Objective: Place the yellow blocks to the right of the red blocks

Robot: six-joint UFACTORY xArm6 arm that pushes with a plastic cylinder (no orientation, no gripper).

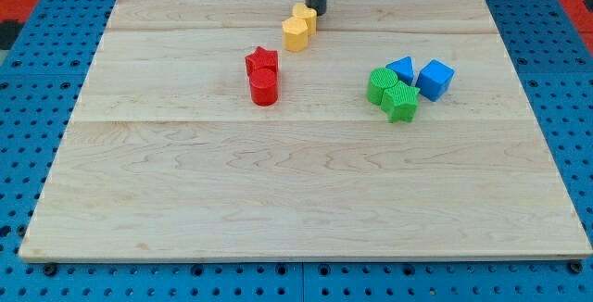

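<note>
Two yellow blocks lie near the view's top centre: a yellow hexagon-like block (296, 33) and a smaller yellow block (305, 15) just behind it, touching. My tip (317, 11) stands right beside the smaller yellow block, on its right, at the view's top. A red star block (261, 61) and a red cylinder (264, 87) sit together below and left of the yellow blocks. The yellow blocks lie up and to the right of the red ones.
A green block (381, 85) and a green star block (401, 102) sit at the right, touching a blue triangular block (401, 69) and a blue cube (435, 79). The wooden board (296, 200) rests on a blue pegboard.
</note>
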